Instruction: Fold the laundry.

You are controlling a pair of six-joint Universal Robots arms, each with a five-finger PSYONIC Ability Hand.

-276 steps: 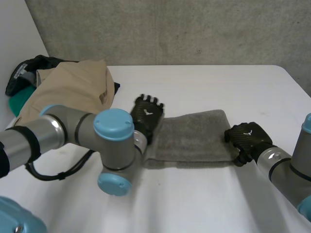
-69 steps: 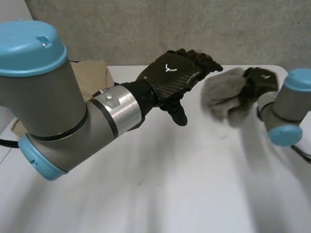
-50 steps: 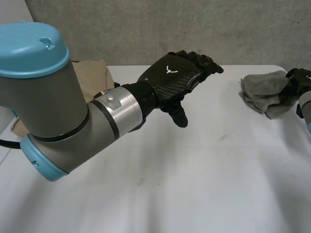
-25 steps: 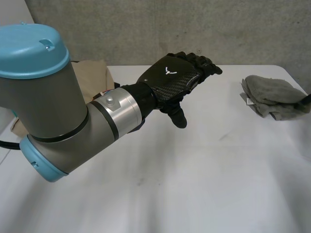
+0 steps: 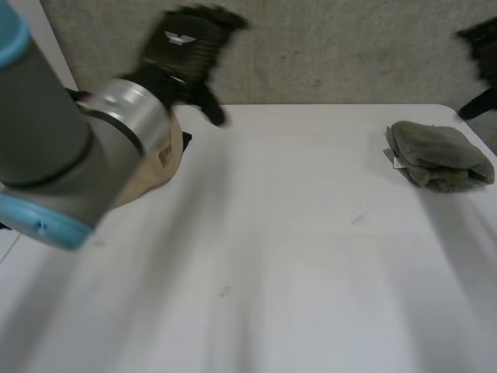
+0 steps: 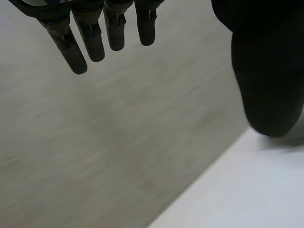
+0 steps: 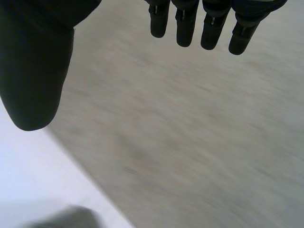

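Left hand [image 5: 186, 47] hangs high in the air, well to the left of the towel [image 5: 439, 155] and in front of the grey wall [image 5: 334, 47]. Its outline is hard to make out in the head view. In its own wrist view the fingers [image 6: 95, 42] are straight and spread apart from the thumb [image 6: 268, 80], with nothing between them and nothing touched. The thick left arm [image 5: 46, 132] hides most of a beige heap of clothes [image 5: 155, 183], which lies far to the left of the towel at the table's back corner.

Between that heap and the towel the white table [image 5: 295, 256] lies bare, all open room, and so does the whole stretch nearer the camera than the towel.

The grey towel is folded into a small thick bundle and rests close to the table's right edge, with neither hand on it.

Above and just right of the towel, the right hand [image 5: 488, 47] is cut off by the frame. Its own wrist view shows its straight fingers [image 7: 190, 23] parted wide from its thumb [image 7: 35, 71], holding nothing. A dim grey patch on the table beyond that thumb cannot be made out.
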